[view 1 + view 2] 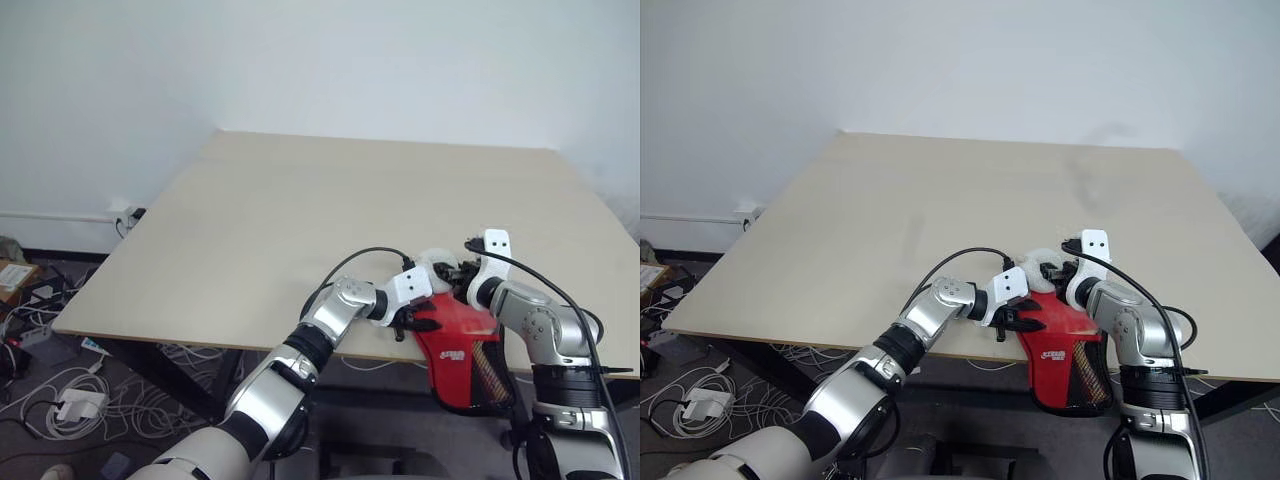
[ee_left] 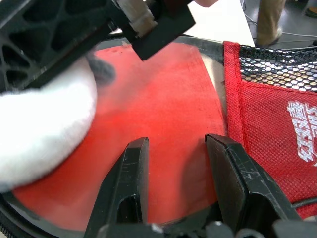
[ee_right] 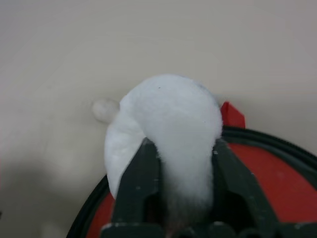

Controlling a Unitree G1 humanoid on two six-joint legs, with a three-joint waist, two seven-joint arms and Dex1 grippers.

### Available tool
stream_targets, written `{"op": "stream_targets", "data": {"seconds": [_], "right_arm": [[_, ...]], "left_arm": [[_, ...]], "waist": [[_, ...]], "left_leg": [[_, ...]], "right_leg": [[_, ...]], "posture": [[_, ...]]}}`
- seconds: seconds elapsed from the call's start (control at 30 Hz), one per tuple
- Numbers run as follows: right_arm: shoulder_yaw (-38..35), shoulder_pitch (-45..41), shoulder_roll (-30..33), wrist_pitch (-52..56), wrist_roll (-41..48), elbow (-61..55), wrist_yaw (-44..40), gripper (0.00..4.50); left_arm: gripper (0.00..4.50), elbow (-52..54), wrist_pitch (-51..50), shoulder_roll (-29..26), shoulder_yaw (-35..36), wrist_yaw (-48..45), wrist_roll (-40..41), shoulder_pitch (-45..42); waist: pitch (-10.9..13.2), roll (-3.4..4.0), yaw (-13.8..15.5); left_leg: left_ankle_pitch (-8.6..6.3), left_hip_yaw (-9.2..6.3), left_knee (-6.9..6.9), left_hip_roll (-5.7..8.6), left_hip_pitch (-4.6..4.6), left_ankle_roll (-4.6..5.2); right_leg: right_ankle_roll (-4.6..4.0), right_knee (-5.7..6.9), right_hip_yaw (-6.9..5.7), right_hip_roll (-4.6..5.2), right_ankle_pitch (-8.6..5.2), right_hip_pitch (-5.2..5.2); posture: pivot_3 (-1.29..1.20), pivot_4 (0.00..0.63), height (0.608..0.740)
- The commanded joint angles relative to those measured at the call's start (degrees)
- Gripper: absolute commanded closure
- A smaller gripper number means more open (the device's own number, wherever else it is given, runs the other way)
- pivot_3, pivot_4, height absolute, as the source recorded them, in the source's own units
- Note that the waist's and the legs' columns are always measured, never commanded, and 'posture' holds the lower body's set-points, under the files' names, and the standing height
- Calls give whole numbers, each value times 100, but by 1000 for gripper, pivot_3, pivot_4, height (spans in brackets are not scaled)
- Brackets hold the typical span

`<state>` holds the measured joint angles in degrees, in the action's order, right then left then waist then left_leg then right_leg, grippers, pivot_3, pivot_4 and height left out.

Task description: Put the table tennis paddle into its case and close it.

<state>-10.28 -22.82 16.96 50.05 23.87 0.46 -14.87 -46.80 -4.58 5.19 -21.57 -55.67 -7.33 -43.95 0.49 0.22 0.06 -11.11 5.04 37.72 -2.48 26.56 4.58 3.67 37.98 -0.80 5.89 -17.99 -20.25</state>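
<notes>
Right end effector (image 3: 181, 163) is clenched on a white lump (image 3: 171, 119): in the right wrist view its two black fingers (image 3: 141, 183) press against either side of the soft white mass, which bulges out beyond them over the black rim of the case (image 3: 262, 141) and onto the beige tabletop (image 3: 148, 39). A small red tab sticks up at the case's edge just beside the lump.

Left end effector (image 2: 181, 173) is released. In the left wrist view its fingers (image 2: 131, 183) stand apart with nothing between them, hovering just over the red face inside the black rim; whether they touch it I cannot tell. That flat red face looks like the paddle (image 2: 163, 114) lying in the case, though its handle is hidden. To its right in that view lies the case's red flap with white lettering and black mesh. The white lump sits at the left of the same view, on the red face, with the right end effector's black parts above it.

In the head views both arms meet at the near edge of the tabletop, lower right of the frame. The left end effector (image 1: 415, 315) reaches in from the left and the right end effector (image 1: 455, 275) from the right, the lump between them. The case (image 1: 465, 355) lies half over the tabletop's edge, its narrow mesh part hanging off toward the lower edge of the frame. Cables lie on the floor at the lower left.
</notes>
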Motion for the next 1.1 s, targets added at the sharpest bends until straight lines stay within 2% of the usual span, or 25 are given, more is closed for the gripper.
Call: {"op": "stream_targets", "data": {"seconds": [0.03,0.3,0.5,0.8,0.9,1.1], "right_arm": [[-205,-381,22,-530,-286,224,348,4204],[-316,-872,-18,-1184,-646,1148,963,4230],[-432,-907,383,-1175,-601,1326,739,4238],[-996,-646,1655,-572,-330,1299,20,4249],[-1212,-336,2098,-173,-92,1106,-353,4249],[-1095,706,2839,394,155,326,-1235,4250]], "left_arm": [[2633,-15,-151,-34,-64,102,-81,-73],[2633,27,-280,-54,-116,110,-103,-52],[2633,63,-412,-104,-115,106,-101,-30],[2633,91,-523,-95,-186,128,-126,13],[2633,109,-567,-85,-207,133,-125,26],[2633,128,-611,-70,-237,158,-126,30]], "waist": [[0,1,0],[-1,2,4],[-1,4,6],[0,9,9],[1,15,51],[-1,18,47]], "left_leg": [[0,1,0,0,0,0],[3,5,1,2,1,-4],[3,11,2,2,1,-4],[1,23,0,-2,0,-1],[-4,18,5,2,2,8],[-14,15,13,4,2,22]], "right_leg": [[0,0,0,0,0,0],[0,1,0,1,0,1],[0,1,0,1,0,1],[0,0,4,4,0,-2],[0,-1,6,10,0,-1],[-1,-7,7,19,0,6]], "posture": [[0,0,715],[0,0,715],[0,0,715],[0,0,715],[0,0,715],[0,0,715]]}}
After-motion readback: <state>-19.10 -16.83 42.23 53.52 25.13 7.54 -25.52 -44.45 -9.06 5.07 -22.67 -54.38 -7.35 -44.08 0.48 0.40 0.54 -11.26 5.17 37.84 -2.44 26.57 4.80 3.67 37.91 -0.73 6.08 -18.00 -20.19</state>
